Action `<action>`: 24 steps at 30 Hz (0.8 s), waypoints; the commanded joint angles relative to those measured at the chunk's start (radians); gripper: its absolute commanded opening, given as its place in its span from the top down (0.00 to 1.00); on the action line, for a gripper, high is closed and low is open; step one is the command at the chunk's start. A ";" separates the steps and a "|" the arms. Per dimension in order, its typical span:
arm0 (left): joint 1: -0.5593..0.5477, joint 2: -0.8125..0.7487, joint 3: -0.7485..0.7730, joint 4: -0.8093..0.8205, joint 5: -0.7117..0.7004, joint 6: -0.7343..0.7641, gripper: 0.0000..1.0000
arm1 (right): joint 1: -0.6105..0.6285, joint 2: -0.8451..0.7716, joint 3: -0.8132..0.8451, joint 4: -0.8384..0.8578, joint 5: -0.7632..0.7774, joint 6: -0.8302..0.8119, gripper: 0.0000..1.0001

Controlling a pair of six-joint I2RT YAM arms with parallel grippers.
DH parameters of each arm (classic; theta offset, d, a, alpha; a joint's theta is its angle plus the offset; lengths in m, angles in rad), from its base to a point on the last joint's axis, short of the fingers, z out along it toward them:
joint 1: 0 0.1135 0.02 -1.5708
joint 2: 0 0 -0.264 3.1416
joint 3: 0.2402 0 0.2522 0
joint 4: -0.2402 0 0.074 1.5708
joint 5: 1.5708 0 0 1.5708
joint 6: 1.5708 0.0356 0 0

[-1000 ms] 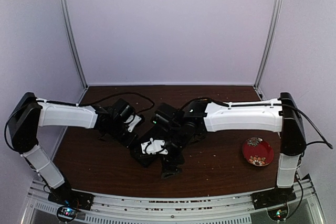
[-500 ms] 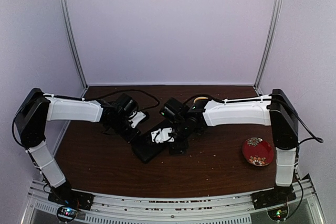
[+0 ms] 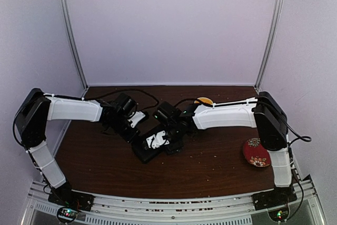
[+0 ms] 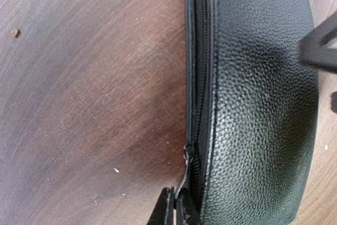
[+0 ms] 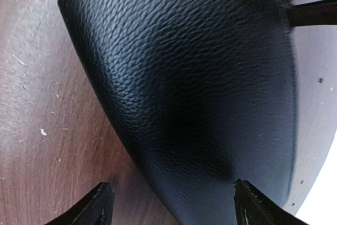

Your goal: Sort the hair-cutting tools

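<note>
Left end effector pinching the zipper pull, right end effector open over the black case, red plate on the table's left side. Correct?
No: the red plate is on the table's right side, per the top external view. Left end effector pinching the zipper pull and right end effector open over the black case both hold.

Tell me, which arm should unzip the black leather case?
Left: the left gripper pinches the metal zipper pull on the black leather case. The right gripper is open, straddling its end.
</note>
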 commanded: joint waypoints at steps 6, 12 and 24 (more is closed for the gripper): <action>0.015 0.015 0.011 0.064 0.017 0.007 1.00 | -0.026 0.081 0.079 -0.054 0.027 -0.013 0.22; 0.019 0.010 0.018 0.041 -0.014 -0.002 1.00 | -0.050 0.160 0.208 -0.245 -0.033 -0.006 0.42; 0.027 -0.134 -0.147 -0.015 -0.062 -0.127 1.00 | -0.074 0.194 0.231 -0.331 -0.040 0.007 0.52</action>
